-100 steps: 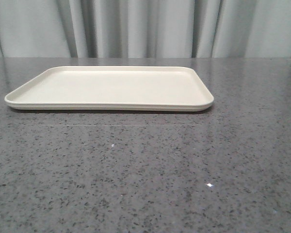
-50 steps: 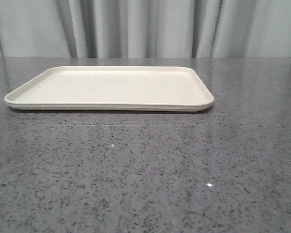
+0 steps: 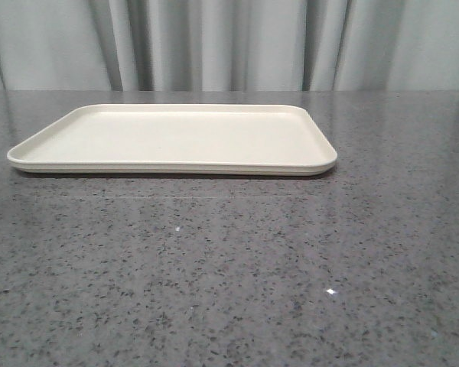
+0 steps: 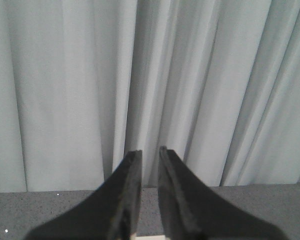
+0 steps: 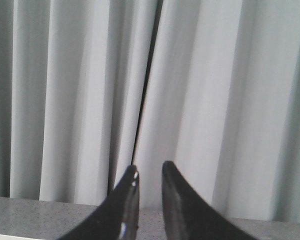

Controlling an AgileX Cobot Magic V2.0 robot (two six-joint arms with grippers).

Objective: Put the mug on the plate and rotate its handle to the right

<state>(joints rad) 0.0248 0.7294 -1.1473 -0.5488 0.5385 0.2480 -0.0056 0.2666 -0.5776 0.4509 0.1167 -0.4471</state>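
The plate (image 3: pixel 176 167), a flat cream rectangular tray with a low rim, lies on the table at the far middle-left with nothing on it. The mug and its handle are out of view in every frame. Neither gripper shows in the front view. In the left wrist view my left gripper (image 4: pixel 150 150) points at the curtain, its black fingers drawn to a narrow gap with nothing between them. My right gripper (image 5: pixel 149 167) stands the same way in the right wrist view, holding nothing. A cream sliver of the plate (image 4: pixel 149 236) shows between the left fingers.
The grey speckled table (image 3: pixel 237 267) stretches from the plate to the near edge of the front view. A pale pleated curtain (image 3: pixel 229 42) hangs behind the table's far edge.
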